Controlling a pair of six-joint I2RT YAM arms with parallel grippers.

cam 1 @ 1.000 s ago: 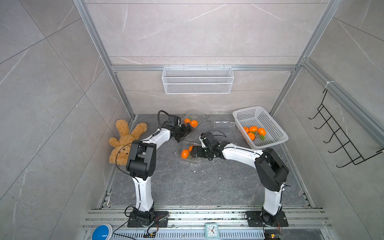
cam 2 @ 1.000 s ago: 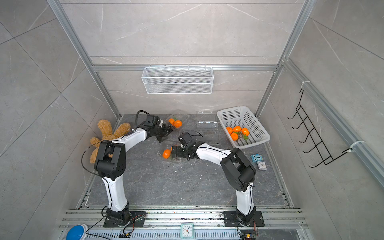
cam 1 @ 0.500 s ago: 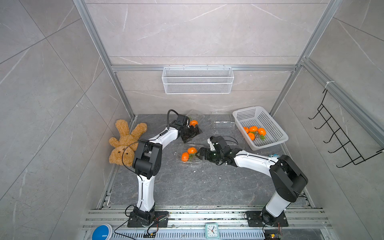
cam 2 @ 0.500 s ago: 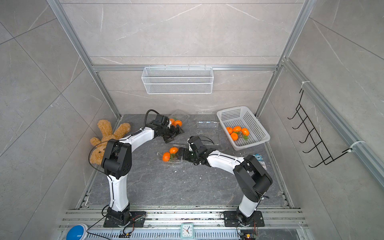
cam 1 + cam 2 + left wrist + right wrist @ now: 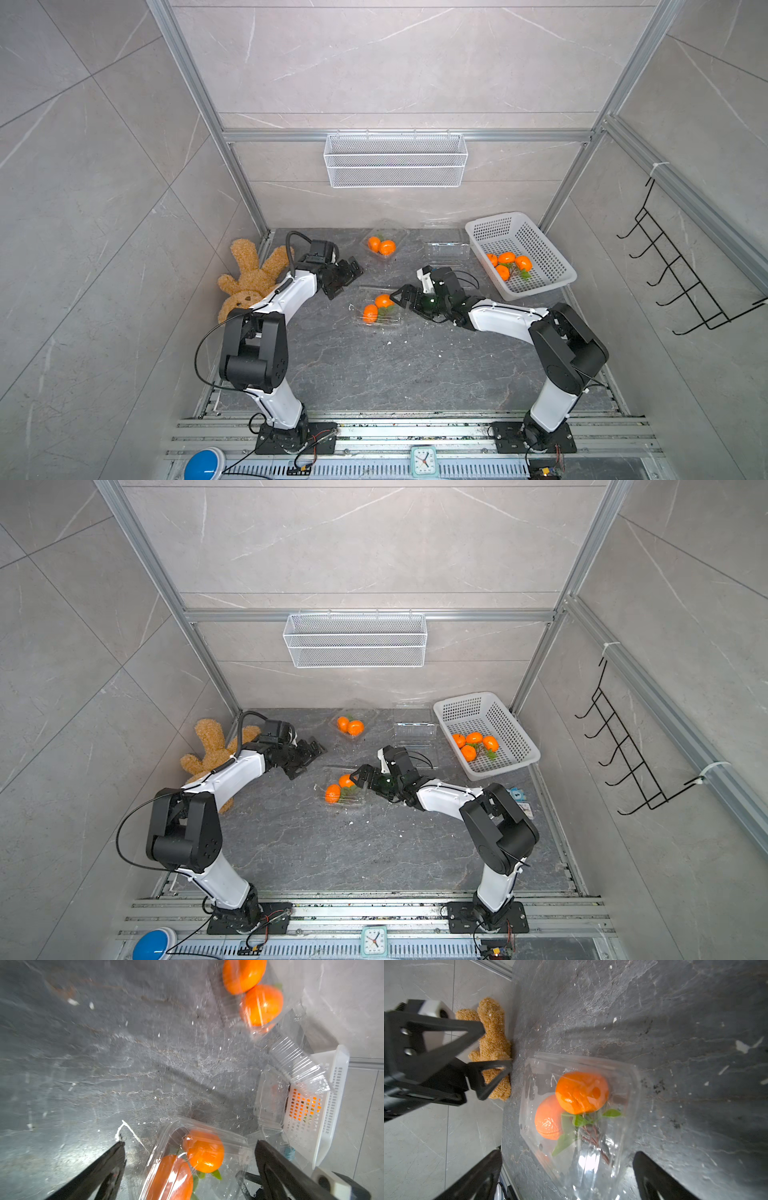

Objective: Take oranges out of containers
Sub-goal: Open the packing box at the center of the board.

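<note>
Floor: dark grey stone-look slab, veined, matt, with white flecks.

Far left, against the wall: plush bear, tan shaggy pile, lying flat.

Left gripper: black wedge-shaped fingers spread wide with nothing between them, just left of the middle box. In the left wrist view the fingers frame that box's end. Neither looks to touch it.

Back box: thin clear plastic clamshell near the rear wall. The back pair of oranges sits inside, touching each other.

Middle box: the same glossy clear plastic, with rounded corners, ribbing and heavy glare. The middle pair of oranges is inside it: smooth and round, with green leaves and a reddish stem. Cannot tell whether the lid is latched.

Right gripper: black fingers apart and empty at the box's right end. In the right wrist view they straddle the ribbed end; cannot tell whether they touch it.

Empty box: clear and ribbed, between the back box and the basket.

White basket: rigid perforated plastic, rectangular. Four oranges with leaves lie in it.

Rear wall: white wire-mesh rack.
</note>
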